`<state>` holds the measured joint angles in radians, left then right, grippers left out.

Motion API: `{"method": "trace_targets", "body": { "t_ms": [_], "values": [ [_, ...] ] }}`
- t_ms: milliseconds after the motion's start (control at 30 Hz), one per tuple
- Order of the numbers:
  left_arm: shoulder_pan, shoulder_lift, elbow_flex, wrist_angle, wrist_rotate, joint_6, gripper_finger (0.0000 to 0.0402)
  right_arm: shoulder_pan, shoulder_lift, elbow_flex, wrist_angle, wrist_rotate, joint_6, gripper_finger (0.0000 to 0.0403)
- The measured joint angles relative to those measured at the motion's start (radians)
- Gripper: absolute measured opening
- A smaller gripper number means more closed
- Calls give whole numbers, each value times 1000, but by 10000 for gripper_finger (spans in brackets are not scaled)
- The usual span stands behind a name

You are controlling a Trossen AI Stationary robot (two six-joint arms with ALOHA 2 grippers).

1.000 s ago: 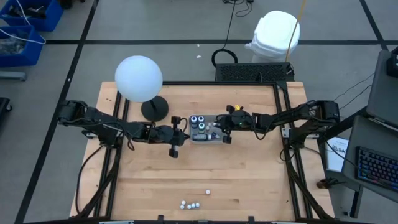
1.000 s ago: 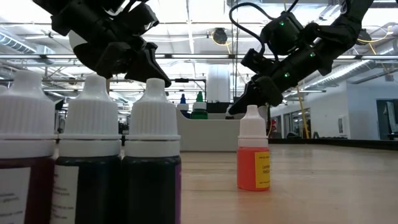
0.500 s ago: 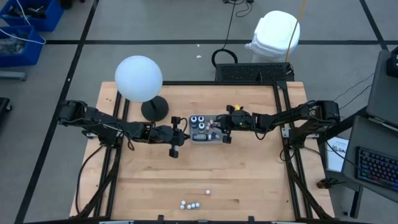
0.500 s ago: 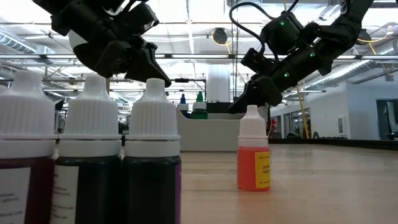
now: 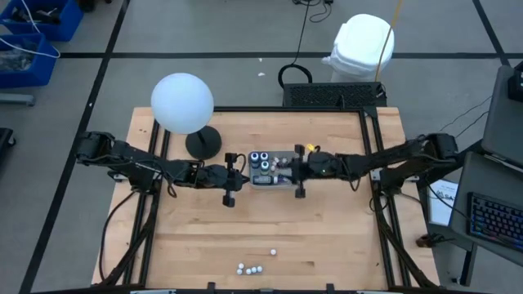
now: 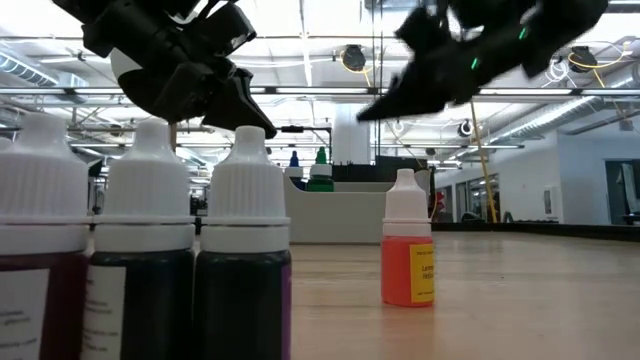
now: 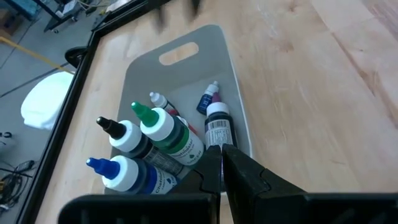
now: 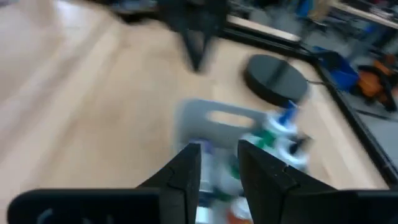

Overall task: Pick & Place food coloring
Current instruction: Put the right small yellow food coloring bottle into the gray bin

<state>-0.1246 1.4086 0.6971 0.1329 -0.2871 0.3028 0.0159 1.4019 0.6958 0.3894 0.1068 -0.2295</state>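
**A:** Two grippers, both at that grey tray [image 5: 274, 173] mid-counter. The left gripper [image 7: 221, 163] has its fingers pressed together with nothing between them, sitting right at the tray's near end. The right gripper [image 8: 217, 163] comes in from the opposite end with its fingers apart, a clear gap showing, and nothing in it as far as I can see.

**B:** So where's the food coloring?

**A:** Split up. In the tray there's a green-tipped bottle [image 7: 163, 126], a blue-tipped one [image 7: 124, 172], a black-tipped one [image 7: 126, 135], a dark jar [image 7: 217, 123] and a couple of tiny bottles [image 7: 209, 96] lying beside them. The rest is well apart, near the counter's front edge: five white-capped bottles [image 6: 150, 235] standing shoulder to shoulder, and an orange bottle [image 6: 407, 255] upright just off to one side.

**B:** Anything else on the counter [image 5: 327, 237]?

**A:** A white globe lamp [image 5: 182, 102] on a black base, back corner on the left arm's side.
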Motion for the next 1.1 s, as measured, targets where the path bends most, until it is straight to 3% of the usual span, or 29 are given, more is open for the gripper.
{"method": "trace_targets", "body": {
  "t_ms": [200, 333, 500, 700, 900, 1100],
  "values": [
    [0, 0, 0, 2, -1, -52, 24, 266, 0, 144, -274, 133, 52, 94],
    [0, 0, 0, -3, -1, -126, 24, 425, 102, 225, -328, 181, 116, 94],
    [0, 0, 0, -7, -2, -236, 24, 534, 307, 373, -354, 179, 169, 97],
    [-22, 0, 0, -47, 25, -314, 24, 570, 498, 543, -473, 177, 117, 116],
    [-58, 0, 0, -83, 24, -327, 24, 531, 529, 569, -475, 168, 116, 156],
    [-91, 0, 0, -104, 24, -328, 24, 514, 529, 569, -468, -4, 134, 175]
  ]
}}
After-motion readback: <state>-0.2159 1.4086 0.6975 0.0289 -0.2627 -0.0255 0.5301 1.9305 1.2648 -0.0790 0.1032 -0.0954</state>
